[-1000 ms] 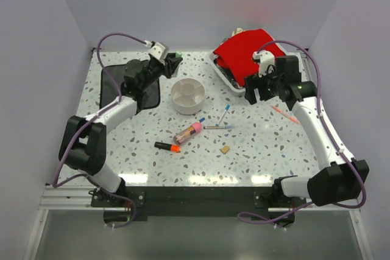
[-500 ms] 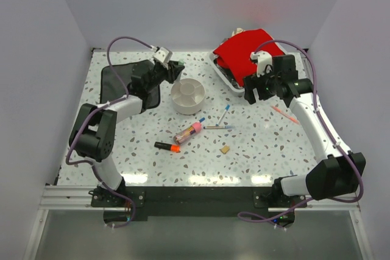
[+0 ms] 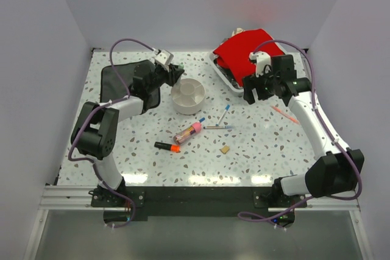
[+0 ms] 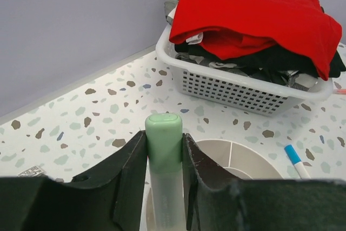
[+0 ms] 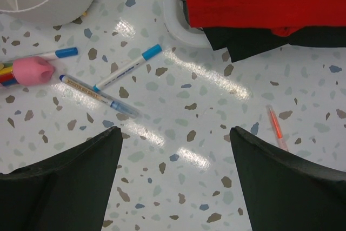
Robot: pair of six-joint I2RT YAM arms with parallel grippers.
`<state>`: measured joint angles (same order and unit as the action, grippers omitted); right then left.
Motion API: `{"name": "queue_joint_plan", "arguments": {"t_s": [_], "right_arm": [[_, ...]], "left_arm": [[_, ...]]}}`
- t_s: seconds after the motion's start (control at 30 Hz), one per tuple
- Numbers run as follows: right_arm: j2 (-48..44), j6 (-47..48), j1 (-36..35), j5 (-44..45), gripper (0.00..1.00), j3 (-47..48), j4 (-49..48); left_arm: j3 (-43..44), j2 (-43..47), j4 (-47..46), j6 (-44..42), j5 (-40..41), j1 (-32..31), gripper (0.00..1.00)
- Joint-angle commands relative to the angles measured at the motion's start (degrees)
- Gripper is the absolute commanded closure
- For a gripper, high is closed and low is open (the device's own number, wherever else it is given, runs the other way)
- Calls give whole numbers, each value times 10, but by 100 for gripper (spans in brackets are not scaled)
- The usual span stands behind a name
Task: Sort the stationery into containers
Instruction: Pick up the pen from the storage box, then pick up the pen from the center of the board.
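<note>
Your left gripper pinches the green highlighter upright at the bowl's upper-left rim, upper centre of the top view, seemingly ready to drop it in, while your right gripper hangs wide open and empty above the pens.

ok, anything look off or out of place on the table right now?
One stray: a thin red pen lies alone far right, apart from the rest of the stationery clustered near the bowl. The basket is overfilled, with the red cloth heaped above its rim. Nothing looks spilled or broken.
</note>
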<state>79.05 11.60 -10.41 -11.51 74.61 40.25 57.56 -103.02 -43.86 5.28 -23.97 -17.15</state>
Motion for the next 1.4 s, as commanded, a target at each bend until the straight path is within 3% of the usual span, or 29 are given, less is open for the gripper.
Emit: {"name": "queue_joint_plan", "arguments": {"t_s": [0.0,0.03,0.17,0.27,0.43,0.53,0.57,0.63,0.67,0.73,0.77,0.83,0.87,1.0,1.13,1.2,1.37], "right_arm": [[3,2,2,-13,15,12,-21],[4,1,2,-16,15,12,-22],[1,-1,2,-24,15,10,-32],[-6,0,3,-32,15,4,-37],[-23,6,2,-46,14,-6,-43],[-40,25,3,-63,14,-27,-44],[-44,32,3,-76,14,-39,-37],[-49,49,2,-84,12,-50,-28],[-50,52,2,-93,12,-60,-23],[-55,59,2,-100,11,-69,-15],[-57,62,2,-104,11,-78,-14],[-67,64,2,-107,9,-86,-17],[-71,65,3,-106,9,-92,-18],[-87,84,2,-106,7,-104,-11],[-101,108,2,-110,1,-112,4],[-107,113,2,-112,2,-117,9],[-115,114,2,-113,3,-129,8]], "left_arm": [[5,17,-1,-18,19,4,64],[8,22,4,-21,21,4,62],[26,50,66,-42,20,4,37],[58,78,145,-76,16,6,32],[60,215,251,-160,25,14,20],[52,312,405,-312,-82,19,10],[60,329,577,-445,-120,19,6],[100,353,746,-579,-197,19,4],[111,355,879,-670,-210,19,1],[147,337,1003,-743,-238,18,0],[158,326,1107,-805,-245,13,3],[169,296,1175,-833,-240,1,9],[164,290,1190,-825,-232,-19,15],[84,292,1130,-747,-146,-94,15],[30,282,1069,-704,-141,-134,11],[14,270,1035,-679,-128,-162,16],[-24,250,951,-623,-93,-200,19]]}}
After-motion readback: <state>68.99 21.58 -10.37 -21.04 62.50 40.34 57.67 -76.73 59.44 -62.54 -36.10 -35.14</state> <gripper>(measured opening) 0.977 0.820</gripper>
